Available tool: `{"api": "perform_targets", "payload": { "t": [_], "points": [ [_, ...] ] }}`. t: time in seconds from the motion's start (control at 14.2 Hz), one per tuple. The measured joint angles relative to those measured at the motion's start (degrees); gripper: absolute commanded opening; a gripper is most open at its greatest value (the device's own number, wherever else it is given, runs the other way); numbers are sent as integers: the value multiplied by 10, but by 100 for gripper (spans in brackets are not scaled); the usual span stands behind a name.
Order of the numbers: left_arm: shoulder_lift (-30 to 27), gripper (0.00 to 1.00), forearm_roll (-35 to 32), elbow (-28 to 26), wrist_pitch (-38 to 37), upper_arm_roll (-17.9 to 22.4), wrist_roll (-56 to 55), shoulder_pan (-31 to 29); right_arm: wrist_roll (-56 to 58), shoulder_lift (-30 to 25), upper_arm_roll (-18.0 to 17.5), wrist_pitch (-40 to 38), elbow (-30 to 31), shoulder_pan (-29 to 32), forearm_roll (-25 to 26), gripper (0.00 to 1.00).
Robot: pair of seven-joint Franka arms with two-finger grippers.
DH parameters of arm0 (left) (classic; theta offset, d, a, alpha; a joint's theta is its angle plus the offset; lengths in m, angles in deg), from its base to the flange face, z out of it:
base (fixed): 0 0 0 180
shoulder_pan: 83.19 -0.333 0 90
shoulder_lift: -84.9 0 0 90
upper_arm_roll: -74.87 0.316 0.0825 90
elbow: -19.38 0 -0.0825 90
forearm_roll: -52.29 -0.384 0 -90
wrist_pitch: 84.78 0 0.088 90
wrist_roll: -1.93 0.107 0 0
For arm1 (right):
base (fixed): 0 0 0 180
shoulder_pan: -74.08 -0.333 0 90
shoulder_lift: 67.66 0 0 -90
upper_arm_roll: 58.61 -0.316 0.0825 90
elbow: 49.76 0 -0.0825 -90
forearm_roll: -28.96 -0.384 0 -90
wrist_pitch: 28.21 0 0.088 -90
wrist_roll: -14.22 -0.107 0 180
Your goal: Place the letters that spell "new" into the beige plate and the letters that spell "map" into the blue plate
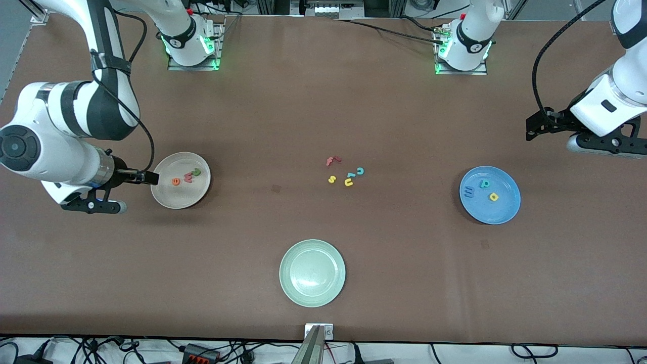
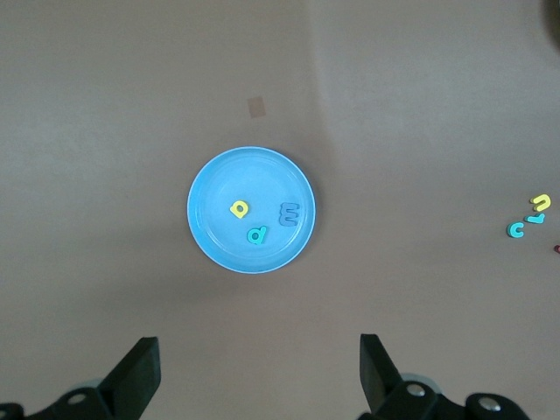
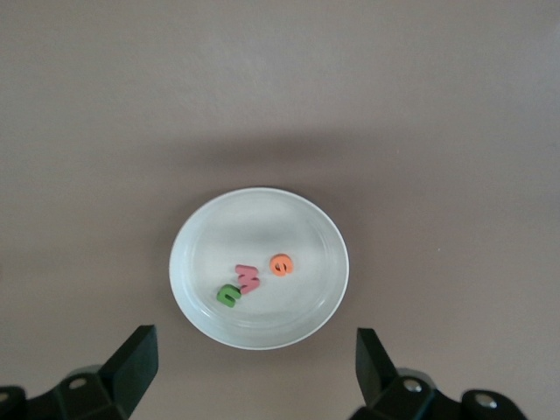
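Observation:
The beige plate lies toward the right arm's end of the table. It holds the orange e, the pinkish-red w and the green n. My right gripper hangs open and empty over the plate's edge. The blue plate lies toward the left arm's end. In it are the blue m, the teal p and the yellow a. My left gripper is open and empty over bare table beside that plate.
A pale green plate sits mid-table, nearer the front camera. Loose letters cluster at the table's middle: a red f, a yellow s, a yellow u and a teal c.

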Motion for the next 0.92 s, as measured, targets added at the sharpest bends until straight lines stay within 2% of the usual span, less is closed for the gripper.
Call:
{"api": "perform_targets", "payload": {
  "t": [0.35, 0.49, 0.71, 0.78, 0.92],
  "points": [
    [0, 100, 0, 0, 0, 0, 0, 2, 0, -1, 13, -28, -50, -1, -2, 100],
    [0, 100, 0, 0, 0, 0, 0, 2, 0, -9, -1, -35, -76, 21, -2, 100],
    [0, 100, 0, 0, 0, 0, 0, 3, 0, -50, -113, -43, -92, 133, -1, 100],
    [0, 100, 0, 0, 0, 0, 0, 3, 2, -65, -141, -52, -93, 169, -1, 100],
    [0, 100, 0, 0, 0, 0, 0, 3, 24, -90, -159, -71, -93, 214, -1, 100]
  ]
}}
